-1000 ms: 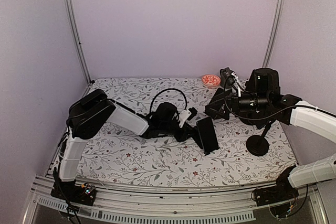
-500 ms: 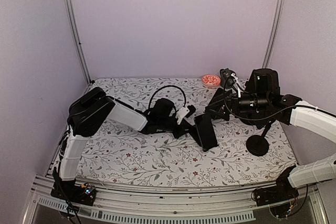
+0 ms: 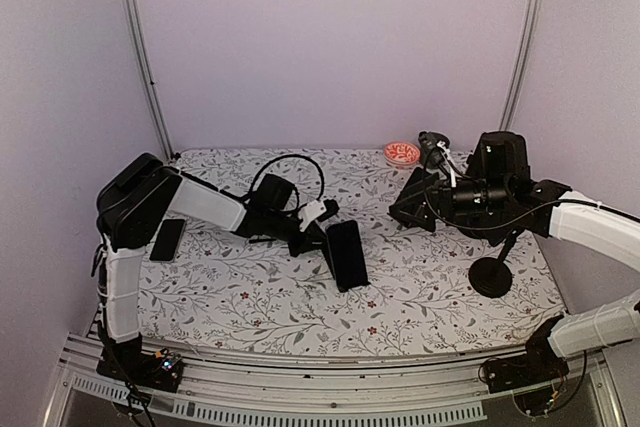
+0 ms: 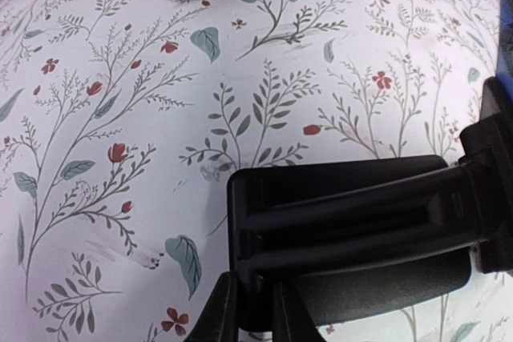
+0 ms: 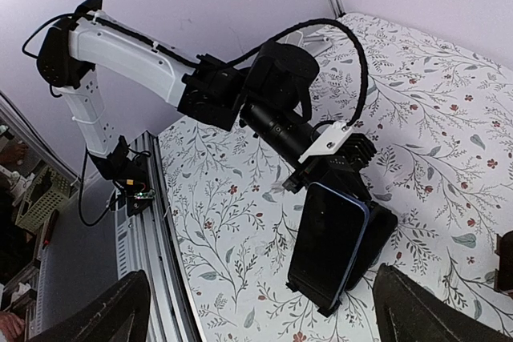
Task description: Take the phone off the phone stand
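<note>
Left tool point(image 3: 308, 237) observed nearly closed, pinching the lower rear edge of the phone stand point(image 4: 345, 230). Right tool point(image 3: 412, 205) stands wide apart and empty, raised above the bench point(image 3: 250, 302) and well apart from the stand. The phone point(image 5: 327, 242) sits in the stand's cradle near the bench centre, leaning back, its face towards the right arm. Recommendation: left tool to pin the stand firmly to the bench while the right takes the phone by its long edges, closes squarely, and draws it up along the cradle's slope, lest the stand tip
</note>
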